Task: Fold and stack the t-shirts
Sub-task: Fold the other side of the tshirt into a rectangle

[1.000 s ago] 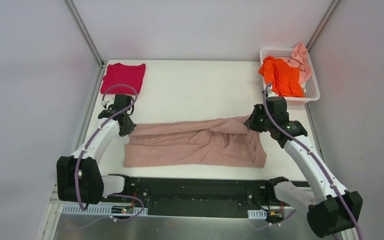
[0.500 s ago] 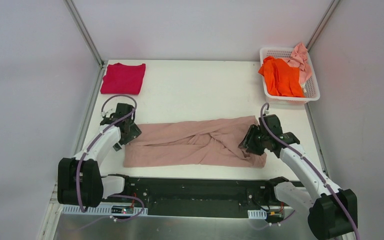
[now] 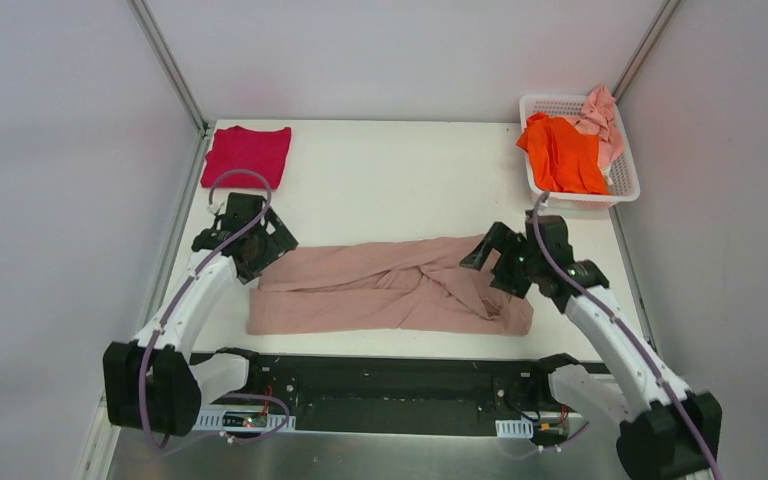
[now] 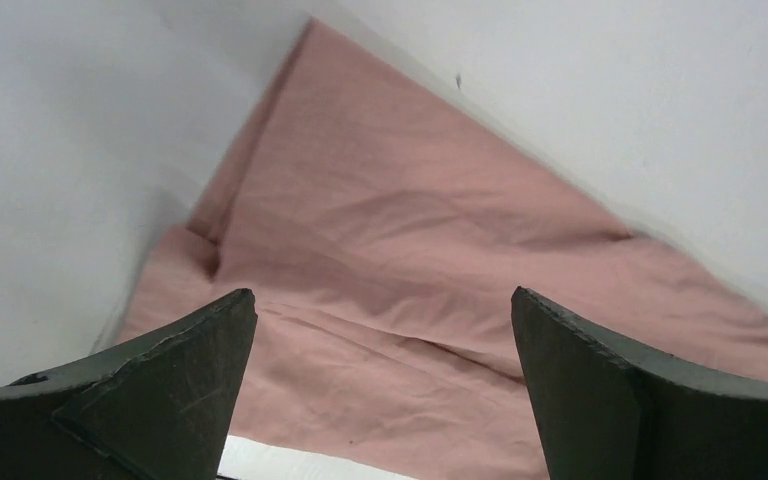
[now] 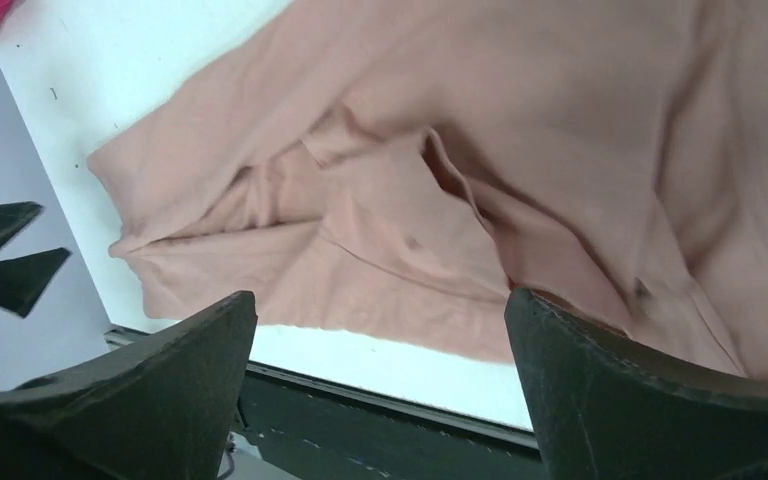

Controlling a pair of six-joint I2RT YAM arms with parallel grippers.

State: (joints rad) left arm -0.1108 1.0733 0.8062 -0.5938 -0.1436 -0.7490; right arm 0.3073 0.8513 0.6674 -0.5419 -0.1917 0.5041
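Lying nearest the arm bases, the dusty-pink shirt [image 3: 390,290] runs as a long band from 9 o'clock to 3 o'clock across the tabletop [image 3: 390,180], with its near hem close to the 6 o'clock edge. Its middle is twisted into a ridge of wrinkles, and its 3 o'clock end is bunched rather than flat.

The left end effector [image 3: 272,243] hovers at the band's 9 o'clock end with its fingers spread and nothing between them. The right end effector [image 3: 485,252] hangs over the bunched end, also spread and empty.

The main risk is folding over that twist. The lump would be trapped inside and the packet would probably sit crooked on a stack. A pinch at the bunched end might also catch only the top layer, so the lower layer would lag and the fold would open. Any pull toward 6 o'clock could drag the hem off the edge.

Farther off, at 11 o'clock, the crimson shirt [image 3: 247,155] lies folded flat. A limp band carried that way could sag open or shove it askew.

At 1 o'clock the basket [image 3: 625,185] holds the orange shirt [image 3: 560,155] and the pale pink shirt [image 3: 600,115]. The orange one spills over the rim, where a swinging right arm might snag it.
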